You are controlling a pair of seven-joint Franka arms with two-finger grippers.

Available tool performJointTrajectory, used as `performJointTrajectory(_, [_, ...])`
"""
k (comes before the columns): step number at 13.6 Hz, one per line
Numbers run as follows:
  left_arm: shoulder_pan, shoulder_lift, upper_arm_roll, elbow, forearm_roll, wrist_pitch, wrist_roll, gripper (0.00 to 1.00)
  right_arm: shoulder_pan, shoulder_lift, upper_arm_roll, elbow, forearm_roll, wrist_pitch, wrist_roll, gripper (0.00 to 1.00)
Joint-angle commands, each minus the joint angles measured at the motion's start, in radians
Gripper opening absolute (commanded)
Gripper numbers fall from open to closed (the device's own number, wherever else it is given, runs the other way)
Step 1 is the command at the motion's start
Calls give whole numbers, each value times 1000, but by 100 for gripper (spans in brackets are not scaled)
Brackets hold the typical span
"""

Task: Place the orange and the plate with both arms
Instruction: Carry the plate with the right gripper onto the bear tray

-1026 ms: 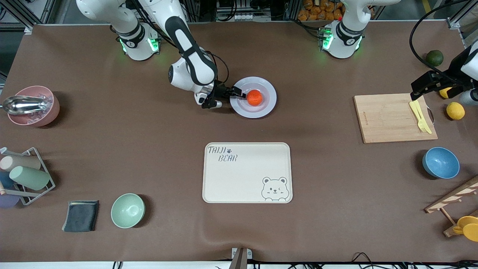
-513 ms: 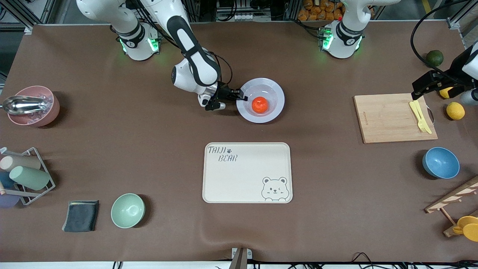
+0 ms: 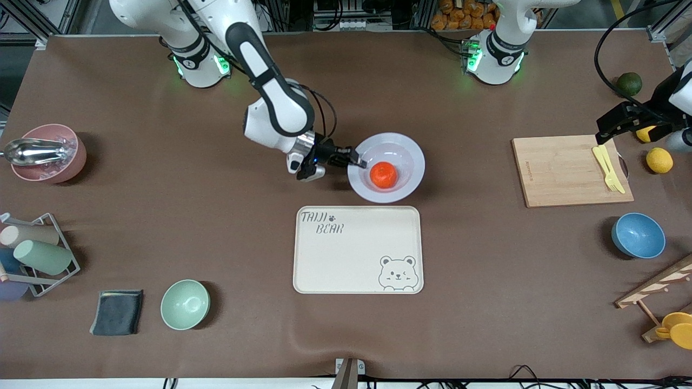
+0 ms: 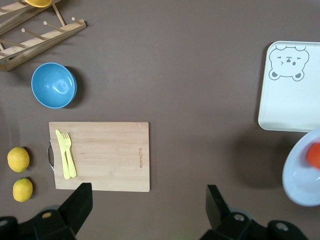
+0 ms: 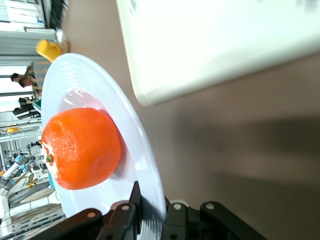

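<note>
The pale lavender-white plate [image 3: 405,156] is held up in the air, just past the cream bear tray's [image 3: 357,249] edge that faces the robots. The orange [image 3: 384,175] rests in it. My right gripper [image 3: 358,160] is shut on the plate's rim on the side toward the right arm's end. In the right wrist view the rim [image 5: 145,165] runs between the fingers and the orange [image 5: 80,148] sits beside them. My left gripper [image 3: 604,131] is open and empty, waiting in the air over the wooden cutting board [image 3: 567,170]; its fingers [image 4: 77,207] show wide apart.
A yellow fork [image 3: 608,167] lies on the cutting board. Two lemons [image 3: 659,160] and a dark green fruit [image 3: 629,83] lie at the left arm's end, with a blue bowl [image 3: 638,235]. A green bowl [image 3: 185,304], dark cloth [image 3: 117,312], pink bowl [image 3: 46,154] and cup rack [image 3: 32,254] are at the right arm's end.
My right gripper has lifted the plate with the orange off the table and carried it toward the bear tray. The left arm has not moved.
</note>
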Motion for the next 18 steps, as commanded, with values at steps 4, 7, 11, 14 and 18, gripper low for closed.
performJointTrajectory(4, [8,-20,-1,-9,-11,-16,25,100,-193,198,13,243,-260,-8,-3,0])
performJointTrajectory(7, [8,-18,-1,-9,-11,-16,25,100,-246,263,13,298,-346,-9,-2,0])
performJointTrajectory(11, [8,-18,-1,-11,-11,-16,25,100,-249,282,11,314,-380,-9,-3,75])
performJointTrajectory(14, [8,-17,-1,-9,-13,-16,25,100,-254,256,-13,312,-420,-9,-2,100])
performJointTrajectory(18, [9,-17,-1,-9,-13,-16,25,100,-260,191,-87,311,-636,-59,91,100])
